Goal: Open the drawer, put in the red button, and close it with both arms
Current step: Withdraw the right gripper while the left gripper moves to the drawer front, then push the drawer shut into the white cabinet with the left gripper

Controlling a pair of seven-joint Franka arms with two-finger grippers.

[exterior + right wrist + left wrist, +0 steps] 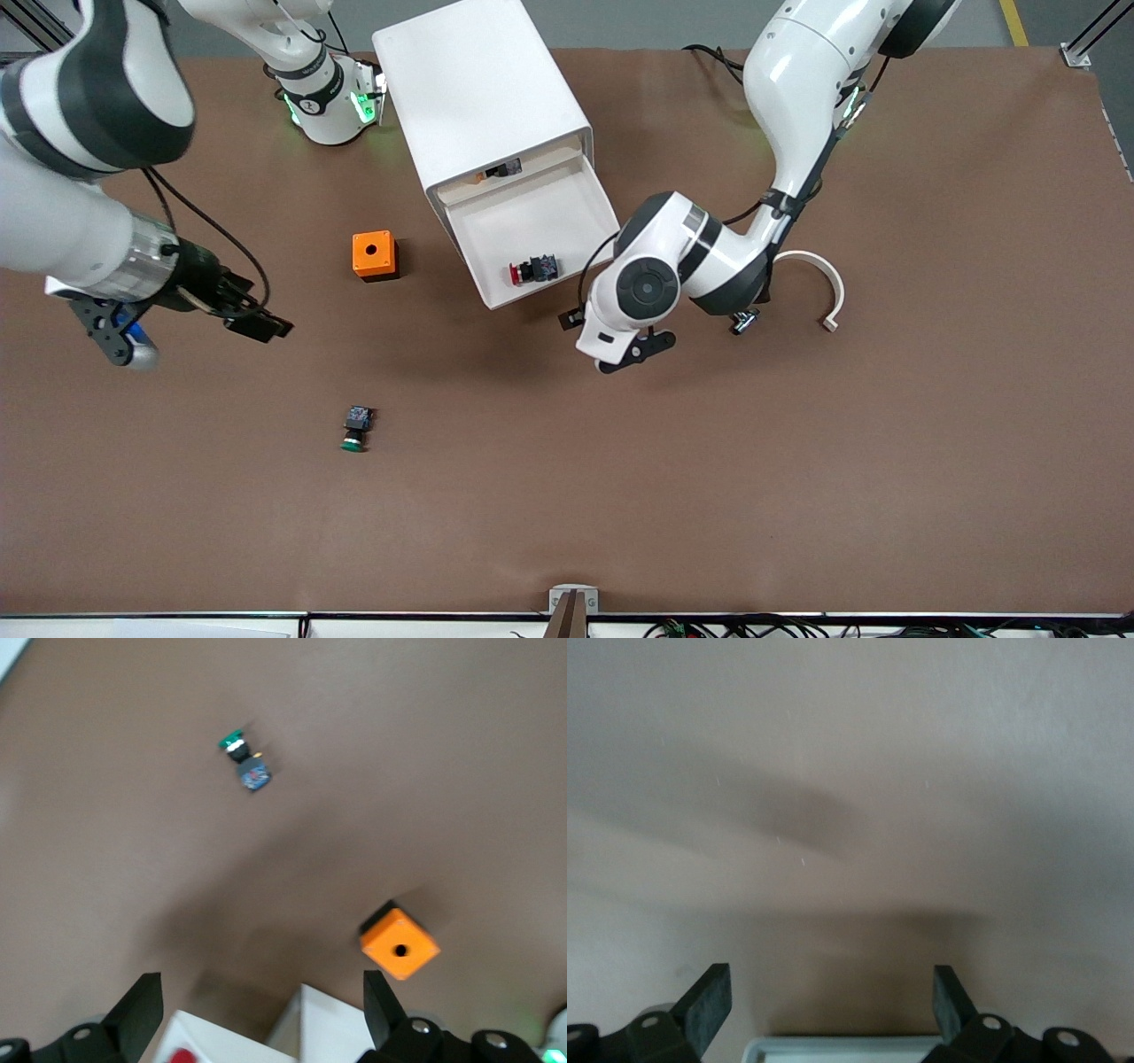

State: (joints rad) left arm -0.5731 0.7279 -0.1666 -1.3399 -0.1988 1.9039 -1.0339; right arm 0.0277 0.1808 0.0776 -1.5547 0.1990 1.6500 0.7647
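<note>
The white cabinet [478,97] has one drawer [496,297] pulled out. The red button [532,270] lies on its side inside it, near the front rim. My left gripper [620,354] is open and empty, above the table beside the drawer's front corner at the left arm's end. Its wrist view shows the drawer's white rim [850,1047] between the open fingers [707,1001]. My right gripper [257,323] is open and empty, up in the air over the table at the right arm's end. Its wrist view shows the drawer [213,1036], the red cap [182,1056] and the cabinet's corner [328,1028].
An orange cube with a hole [375,255] [400,943] stands beside the cabinet toward the right arm's end. A green-capped button [356,427] [244,762] lies nearer the front camera. A small dark part [500,168] sits in the slot above the drawer. A white curved piece [828,283] lies by the left arm.
</note>
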